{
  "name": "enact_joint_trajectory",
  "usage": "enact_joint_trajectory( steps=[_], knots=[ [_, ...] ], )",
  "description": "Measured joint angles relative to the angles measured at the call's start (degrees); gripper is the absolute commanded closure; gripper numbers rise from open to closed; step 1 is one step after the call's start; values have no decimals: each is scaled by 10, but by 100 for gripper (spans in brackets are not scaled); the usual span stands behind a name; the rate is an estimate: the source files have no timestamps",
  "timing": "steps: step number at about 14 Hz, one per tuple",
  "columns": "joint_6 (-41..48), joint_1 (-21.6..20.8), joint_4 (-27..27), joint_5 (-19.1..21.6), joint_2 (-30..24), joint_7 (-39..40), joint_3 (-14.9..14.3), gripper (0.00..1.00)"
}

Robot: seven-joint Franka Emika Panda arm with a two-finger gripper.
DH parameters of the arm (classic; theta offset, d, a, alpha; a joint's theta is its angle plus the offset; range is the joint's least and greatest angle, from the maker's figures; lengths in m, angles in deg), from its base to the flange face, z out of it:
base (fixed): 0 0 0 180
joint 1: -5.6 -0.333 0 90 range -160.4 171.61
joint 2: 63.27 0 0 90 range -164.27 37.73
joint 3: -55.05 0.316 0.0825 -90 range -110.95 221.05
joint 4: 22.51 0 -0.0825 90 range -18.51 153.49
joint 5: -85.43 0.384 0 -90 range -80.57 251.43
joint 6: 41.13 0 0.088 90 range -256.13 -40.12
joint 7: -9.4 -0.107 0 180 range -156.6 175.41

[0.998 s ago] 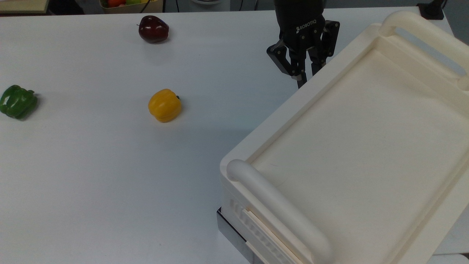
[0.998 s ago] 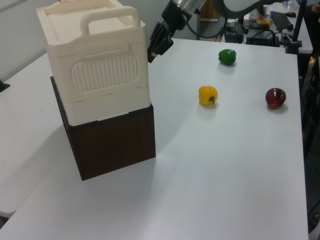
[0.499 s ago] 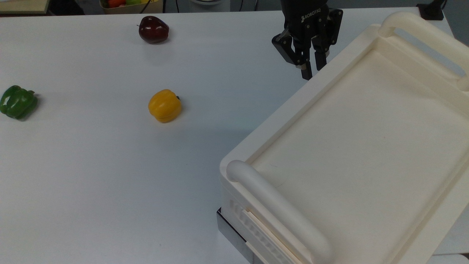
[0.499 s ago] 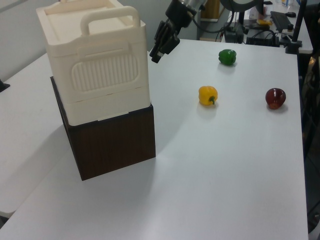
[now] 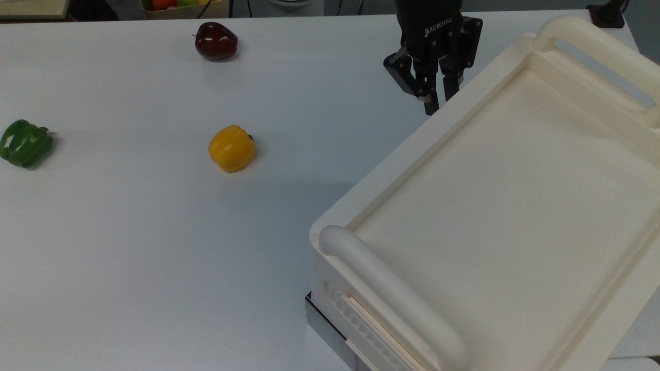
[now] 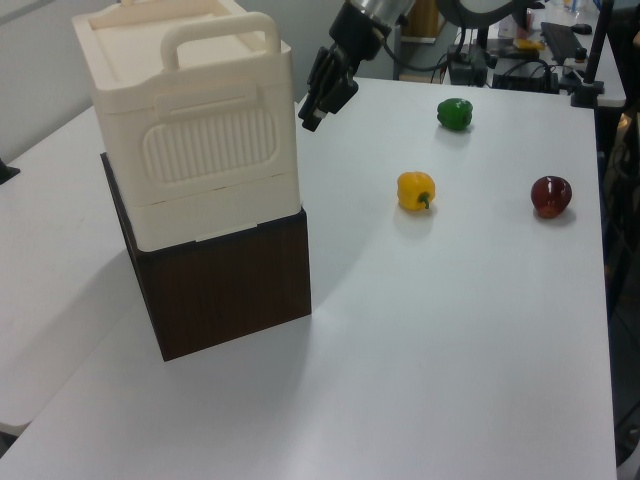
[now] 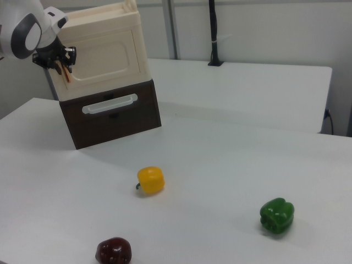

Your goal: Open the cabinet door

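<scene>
The cream cabinet (image 5: 392, 154) stands on a dark brown base (image 6: 230, 280). Its door (image 7: 104, 55) is the flat cream panel on the front face and looks about flush with the frame. A small copper-brown plate (image 7: 66, 75) shows at the door's free end, on the right view's left. My gripper (image 5: 438, 103) sits at that end, well below the top rim, also seen from the side (image 6: 310, 120) and from the front (image 7: 60, 67). Its fingers stand close together with a narrow gap at the door's edge. The cabinet rim hides the tips in the top view.
A yellow pepper (image 5: 231, 148), a green pepper (image 5: 25, 142) and a dark red apple (image 5: 216, 40) lie on the white table, well apart from the cabinet. The brown base has a drawer with a cream bar handle (image 7: 110, 104). Thick bar handles (image 5: 392, 293) cap both short ends of the cabinet top.
My gripper has shifted a little toward the top of the top view, slightly away from the cabinet front. The cabinet barely twitched. The fruit has not moved.
</scene>
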Motion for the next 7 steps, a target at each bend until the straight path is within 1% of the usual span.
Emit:
enact_joint_trajectory(
  steps=[4, 5, 7],
  knots=[
    [-32, -7, 0, 0, 8, 0, 0, 66],
    [-41, -8, 0, 0, 11, 0, 0, 67],
    [-48, -9, 0, 0, 15, 0, 0, 86]
  ],
)
